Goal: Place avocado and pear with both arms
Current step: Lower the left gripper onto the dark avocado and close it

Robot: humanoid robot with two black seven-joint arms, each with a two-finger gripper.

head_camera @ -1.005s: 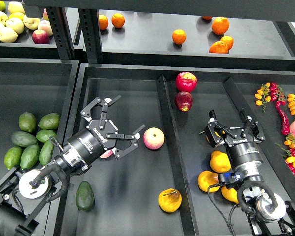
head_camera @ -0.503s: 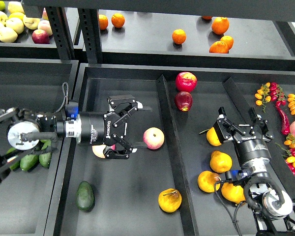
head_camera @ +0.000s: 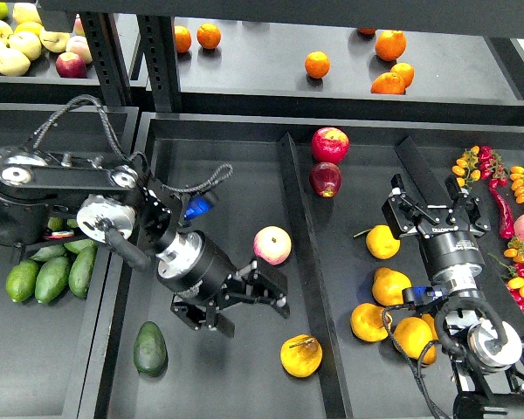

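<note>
The dark-green avocado (head_camera: 150, 347) lies at the front left of the middle bin. The yellow-orange pear (head_camera: 301, 355) with a brown blotch lies at the front of the same bin, near the divider. My left gripper (head_camera: 244, 312) hangs between them, slightly farther back, open and empty, fingers pointing to the front right. My right gripper (head_camera: 432, 199) is open and empty over the right bin, just behind several other yellow pears (head_camera: 391, 285).
A pink apple (head_camera: 272, 245) lies right behind my left gripper. Two red apples (head_camera: 330, 144) sit at the back by the raised divider (head_camera: 307, 262). Light-green avocados (head_camera: 52, 275) lie at the right side of the left bin. Oranges (head_camera: 318, 65) lie on the shelf; chillies (head_camera: 503, 209) are far right.
My left arm has swung round; its gripper has moved forward and now points to the front right. My right gripper has drawn back a little from the pears, still open.
</note>
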